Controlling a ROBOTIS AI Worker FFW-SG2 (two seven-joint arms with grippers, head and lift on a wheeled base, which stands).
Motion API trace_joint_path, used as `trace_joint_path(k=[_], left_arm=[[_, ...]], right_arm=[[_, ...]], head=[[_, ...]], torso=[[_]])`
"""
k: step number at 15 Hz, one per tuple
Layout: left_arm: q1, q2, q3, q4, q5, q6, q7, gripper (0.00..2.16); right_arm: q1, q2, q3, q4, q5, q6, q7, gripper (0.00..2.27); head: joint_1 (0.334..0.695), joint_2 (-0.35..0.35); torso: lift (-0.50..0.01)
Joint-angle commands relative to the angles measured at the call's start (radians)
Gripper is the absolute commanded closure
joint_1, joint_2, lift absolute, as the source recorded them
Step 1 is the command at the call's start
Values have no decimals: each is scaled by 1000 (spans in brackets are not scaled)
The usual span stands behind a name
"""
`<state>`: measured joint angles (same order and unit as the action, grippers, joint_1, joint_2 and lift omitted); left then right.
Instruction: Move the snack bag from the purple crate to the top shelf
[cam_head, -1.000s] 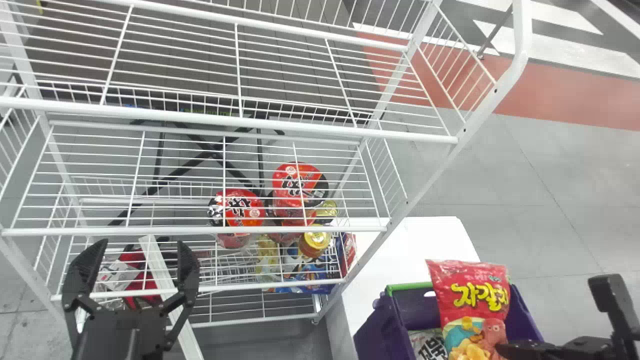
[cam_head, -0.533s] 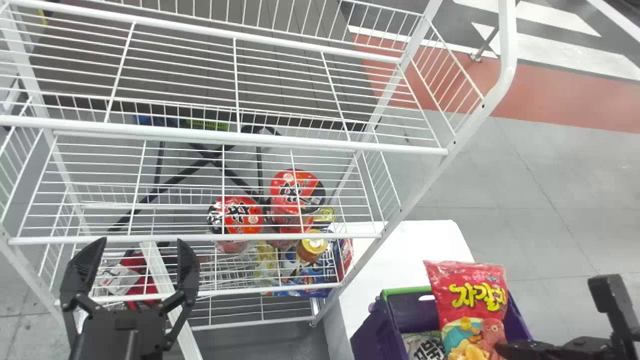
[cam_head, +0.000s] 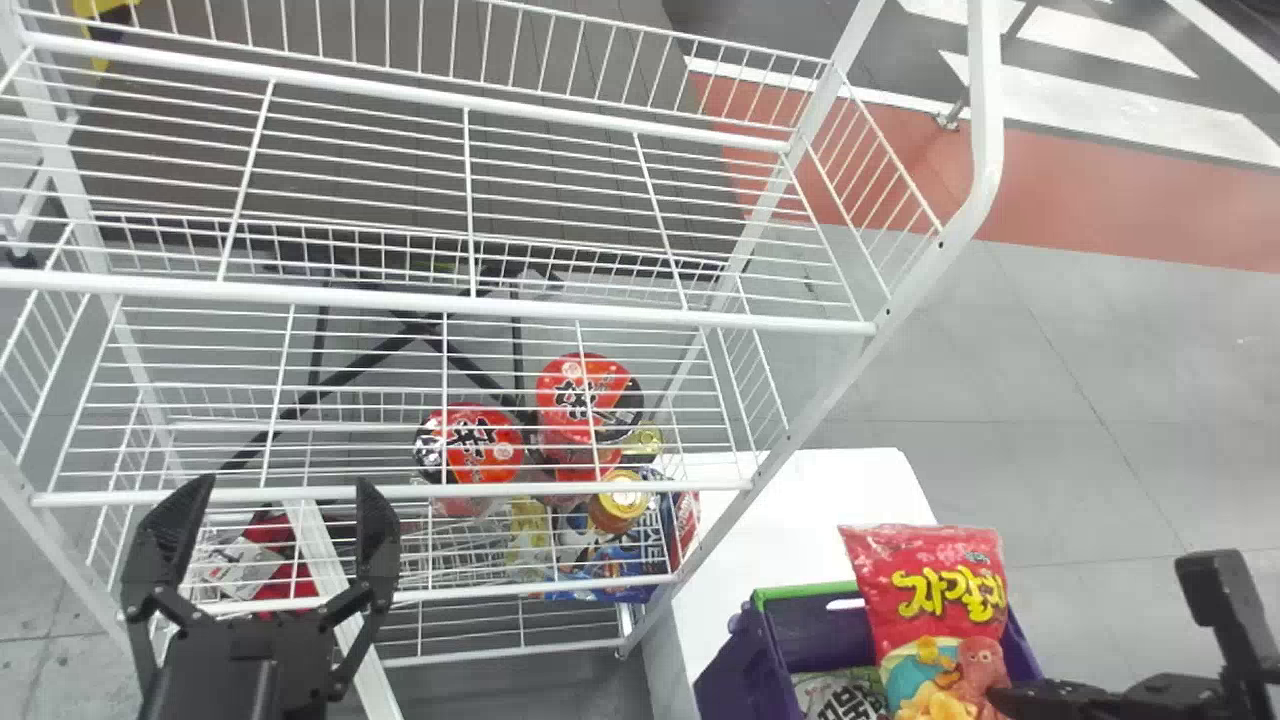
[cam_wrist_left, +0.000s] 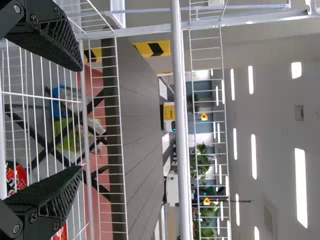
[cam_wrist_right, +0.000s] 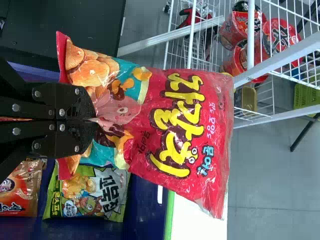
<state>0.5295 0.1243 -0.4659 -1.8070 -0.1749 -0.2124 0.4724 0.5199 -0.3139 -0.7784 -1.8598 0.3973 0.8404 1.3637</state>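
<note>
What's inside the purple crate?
A green snack bag and an orange packet lie inside the crate. The red snack bag, held by the right gripper, hides part of the interior; anything underneath these can't be seen.

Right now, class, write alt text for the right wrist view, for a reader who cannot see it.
The right end effector grips a red snack bag by one end. Beyond are the purple crate, holding other snack packets, and a white wire shelf with red tubs.
</note>
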Motion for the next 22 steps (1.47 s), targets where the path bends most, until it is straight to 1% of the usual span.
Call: trace_joint_path(k=[1,7,22], left_arm=[[6,2,0,-6,0,0,0,124],[17,2,0,-17,-12,3,0,124],[20,2,0,-29,-18,3,0,124]], right_arm=[[6,2,-4,-9,-3,0,3,1771],[9,7,-7,-21,-3,3,3,1771],[5,4,-7,-24,-3,9,3,1767]], head=[[695,-350],[695,-350],[695,-350]], torso=[[-163],[-139],[-79]])
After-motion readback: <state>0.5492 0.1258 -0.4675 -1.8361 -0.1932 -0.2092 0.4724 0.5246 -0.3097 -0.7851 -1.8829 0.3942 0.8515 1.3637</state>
